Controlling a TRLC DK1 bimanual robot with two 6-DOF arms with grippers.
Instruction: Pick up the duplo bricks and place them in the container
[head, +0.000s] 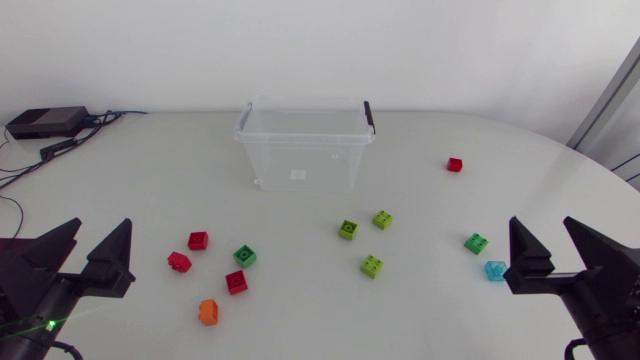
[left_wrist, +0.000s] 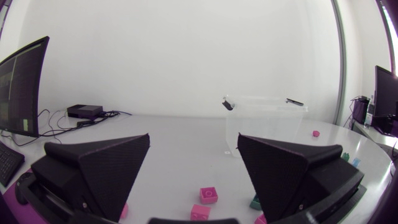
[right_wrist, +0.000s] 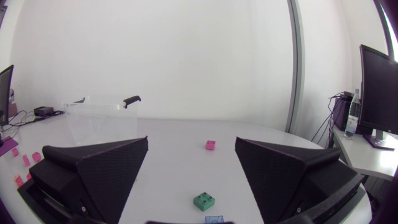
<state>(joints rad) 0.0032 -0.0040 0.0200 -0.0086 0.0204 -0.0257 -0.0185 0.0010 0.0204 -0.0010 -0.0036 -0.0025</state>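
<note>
**Three Views Over One Table**

The head camera looked down from high above on the whole table (head: 420, 300). Each wrist camera sat low and close behind its own pincer, facing level across the tabletop. Ahead of the left pincer (left_wrist: 194, 135) stood the container (left_wrist: 267, 124), fairly near. From the right pincer (right_wrist: 191, 139) it lay farther ahead, beyond the left finger. All three views shared it.

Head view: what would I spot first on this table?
Probably the clear container, empty, at the far middle of the table. Then the bright duplo bricks scattered before it, like the orange brick near the left gripper and the light blue brick beside the right gripper, both open.
</note>
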